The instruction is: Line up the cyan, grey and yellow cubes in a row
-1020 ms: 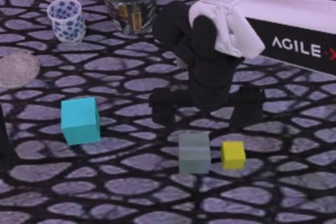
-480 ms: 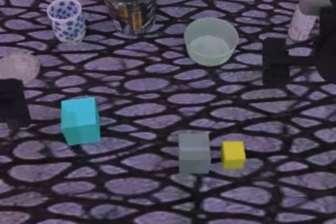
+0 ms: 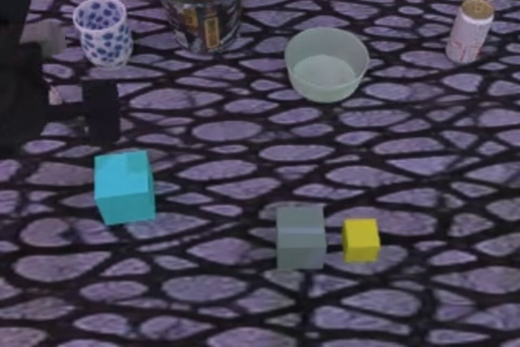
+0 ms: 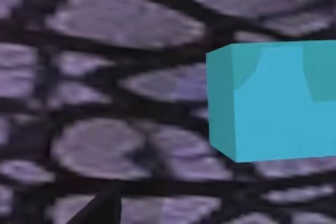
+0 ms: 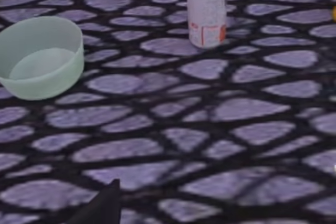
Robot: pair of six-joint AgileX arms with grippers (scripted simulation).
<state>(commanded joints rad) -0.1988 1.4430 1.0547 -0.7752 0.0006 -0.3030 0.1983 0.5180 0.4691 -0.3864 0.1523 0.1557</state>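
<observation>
Nearest us, the grey cube (image 3: 301, 237) and yellow cube (image 3: 361, 239) are sitting just beside each other; the cyan cube (image 3: 124, 187) is lying well apart to their left. Behind it our left gripper (image 3: 73, 111) is hovering, seemingly spread, though mostly cropped.

Open floor between cyan cube (image 3: 123, 187) and grey cube (image 3: 301, 237)

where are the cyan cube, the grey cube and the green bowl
cyan cube (image 3: 124, 187), top view, top face
grey cube (image 3: 301, 236), top view, middle of the cube
green bowl (image 3: 327, 44), top view, far rim
</observation>
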